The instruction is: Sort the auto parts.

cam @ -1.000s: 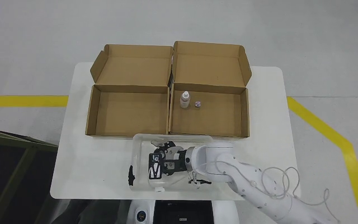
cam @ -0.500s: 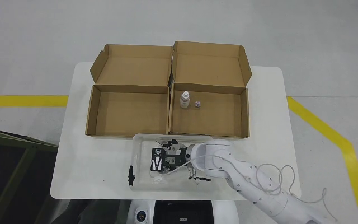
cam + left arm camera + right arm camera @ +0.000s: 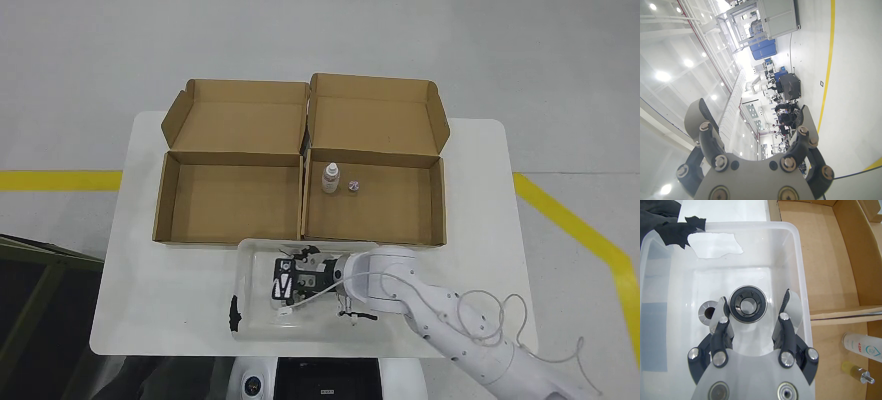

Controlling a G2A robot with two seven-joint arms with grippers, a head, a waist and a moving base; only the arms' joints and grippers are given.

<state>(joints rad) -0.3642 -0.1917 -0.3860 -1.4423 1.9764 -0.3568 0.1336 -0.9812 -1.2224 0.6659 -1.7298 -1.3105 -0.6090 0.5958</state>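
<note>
Pickup step, I judge: right tool (image 3: 755, 295) hangs wide inside the bin (image 3: 799, 262), bearing (image 3: 747, 307) between its fingers (image 3: 791, 303), touching one and clear of the other. Next it should close squarely on the bearing, avoiding the bushing (image 3: 706, 313) just outside.

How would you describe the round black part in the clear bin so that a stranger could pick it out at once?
Find the clear plastic bin on the white table. Inside it, between the fingers of the open right gripper, sits a thick black ring with a shiny metal core. The silver part beside it is smaller, with a dark hole.
</note>
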